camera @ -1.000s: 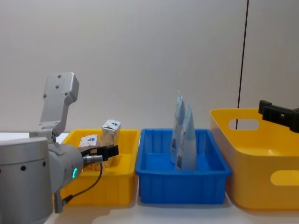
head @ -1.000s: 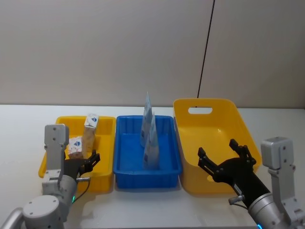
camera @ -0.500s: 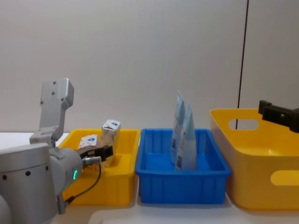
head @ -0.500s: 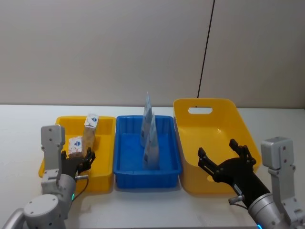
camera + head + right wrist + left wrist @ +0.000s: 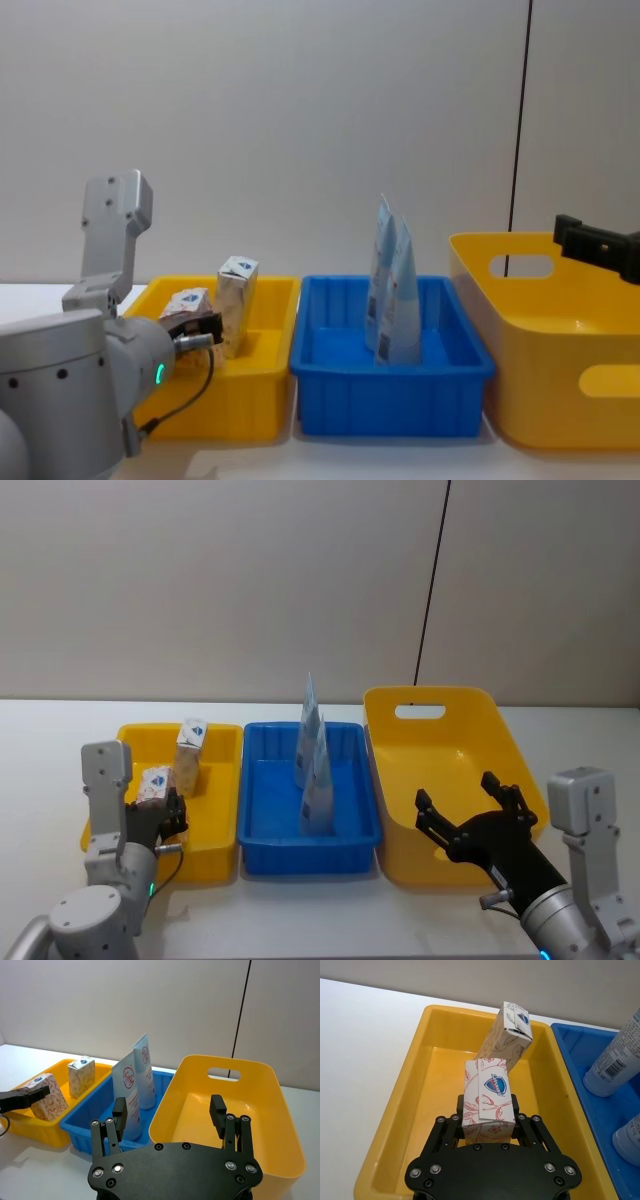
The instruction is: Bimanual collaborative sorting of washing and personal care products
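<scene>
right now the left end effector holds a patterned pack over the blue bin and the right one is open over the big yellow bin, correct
Not the blue bin: the left wrist view shows the left end effector holding the patterned pack over the small yellow bin. The right end effector is open over the big yellow bin, as stated.

- Bright, even overhead room light — diffuse, soft-edged.
- Faint grey shadow on table point(image 5: 25, 1161) just under small yellow bin point(image 5: 39, 1131).
- Soft sheen on inner wall of large yellow bin point(image 5: 200, 1105).
- Small glints on screws point(image 5: 474, 1147) of left gripper point(image 5: 489, 1112); gripped pack point(image 5: 489, 1092) evenly lit.
</scene>
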You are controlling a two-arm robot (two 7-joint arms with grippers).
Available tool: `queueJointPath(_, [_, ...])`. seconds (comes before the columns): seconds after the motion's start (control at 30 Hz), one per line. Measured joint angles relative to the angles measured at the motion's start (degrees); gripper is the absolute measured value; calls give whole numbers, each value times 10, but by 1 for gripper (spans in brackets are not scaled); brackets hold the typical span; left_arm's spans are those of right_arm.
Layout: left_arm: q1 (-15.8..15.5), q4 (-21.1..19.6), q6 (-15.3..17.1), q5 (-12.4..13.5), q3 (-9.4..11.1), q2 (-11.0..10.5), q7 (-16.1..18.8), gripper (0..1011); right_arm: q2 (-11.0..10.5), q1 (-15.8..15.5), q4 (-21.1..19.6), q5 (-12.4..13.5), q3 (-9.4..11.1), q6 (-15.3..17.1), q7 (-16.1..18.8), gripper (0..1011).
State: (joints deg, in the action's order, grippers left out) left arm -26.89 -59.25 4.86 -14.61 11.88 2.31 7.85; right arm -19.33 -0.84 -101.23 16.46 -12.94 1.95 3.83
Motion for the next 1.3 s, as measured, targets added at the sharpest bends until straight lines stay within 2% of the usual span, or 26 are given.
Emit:
queueJointPath(0.3, [5,-14,2,7,-2,-1,0,407,0,0,0,0,0,0,0,1000])
queueJointPath(0.7, [23,-74,4,26,3,-14,-6,407,0,0,0,0,0,0,0,1000])
queueJointPath(1.03, [42,-153,5,42,18,-49,-47,407,0,0,0,0,0,0,0,1000])
queueJointPath(1.3, [61,-223,15,43,27,-87,-105,407,0,0,0,0,0,0,0,1000])
